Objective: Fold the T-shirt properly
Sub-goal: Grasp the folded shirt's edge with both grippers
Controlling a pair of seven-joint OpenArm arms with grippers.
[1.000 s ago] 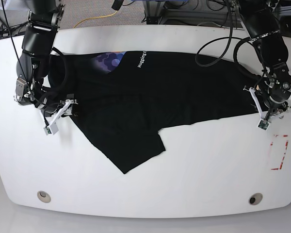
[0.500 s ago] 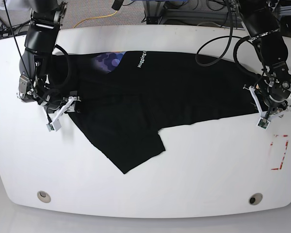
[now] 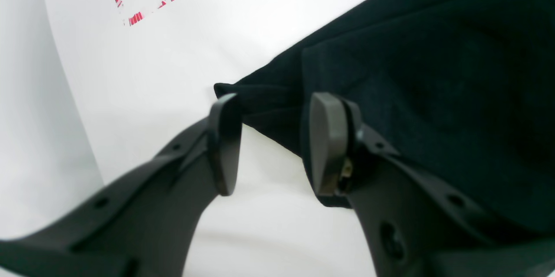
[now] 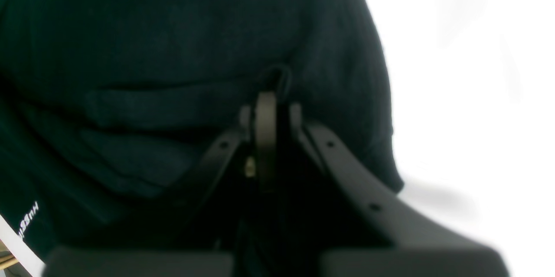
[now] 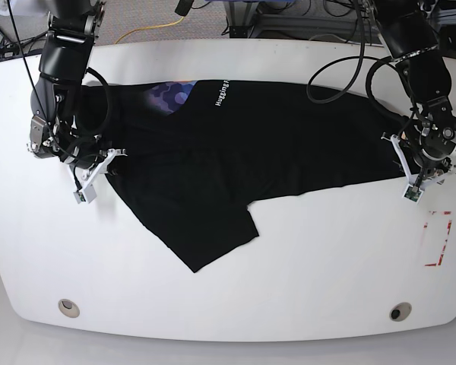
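The black T-shirt (image 5: 235, 152) lies spread across the white table (image 5: 304, 258), its blue-purple print (image 5: 169, 95) and white text showing at the far left. One sleeve (image 5: 213, 236) points toward the front edge. At the shirt's left edge in the base view, my right gripper (image 5: 102, 171) is shut; the right wrist view shows this gripper (image 4: 266, 108) pinching a raised fold of T-shirt (image 4: 173, 30). My left gripper (image 5: 401, 171) is at the shirt's right end. The left wrist view shows it (image 3: 275, 114) open, the T-shirt's (image 3: 433, 73) corner lying between its fingers (image 3: 225, 142).
Red tape marks (image 5: 438, 239) sit on the table right of the shirt and appear as red marks (image 3: 134, 17) beyond the left gripper. Two round holes (image 5: 69, 307) (image 5: 399, 312) lie near the front edge. Cables (image 5: 342, 76) hang over the shirt's far right part.
My right gripper has moved in onto the shirt's left edge and closed on a fold of cloth. The left arm and the shirt's layout have not changed.
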